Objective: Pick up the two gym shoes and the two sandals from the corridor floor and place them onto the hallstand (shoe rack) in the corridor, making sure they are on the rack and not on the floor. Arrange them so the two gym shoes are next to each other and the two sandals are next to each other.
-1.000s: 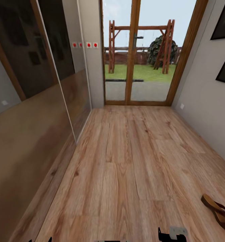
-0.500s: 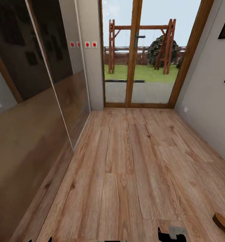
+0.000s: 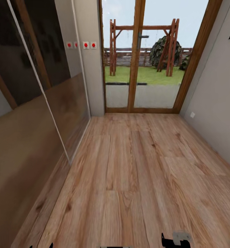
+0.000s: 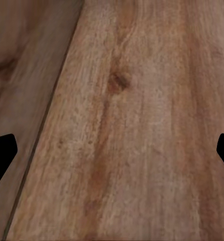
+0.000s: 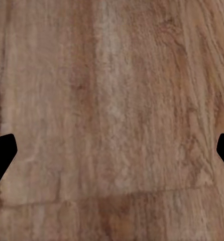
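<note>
The corridor floor (image 3: 135,179) of light brown wood-grain planks stretches ahead to a glass door. The gym shoes, the sandals and the hallstand are out of view, apart from a tiny brown sliver at the lower right corner of the head view that is too small to identify. My left gripper (image 4: 112,150) hangs open over bare planks, its dark fingertips (image 4: 1,150) wide apart with nothing between them. My right gripper (image 5: 112,150) is also open over bare floor (image 5: 112,100). A part of my right arm (image 3: 176,239) shows at the lower edge of the head view.
A wood-framed glass door (image 3: 139,69) closes the far end, with a garden beyond. A tall mirrored wardrobe front (image 3: 29,113) runs along the left. A grey wall (image 3: 214,103) bounds the right side. Red switches (image 3: 89,44) sit on the wall beside the door.
The whole head view has shifted: the door looks nearer and the wardrobe larger. The brown sandal at the lower right has slid out past the picture's corner as the camera moved.
</note>
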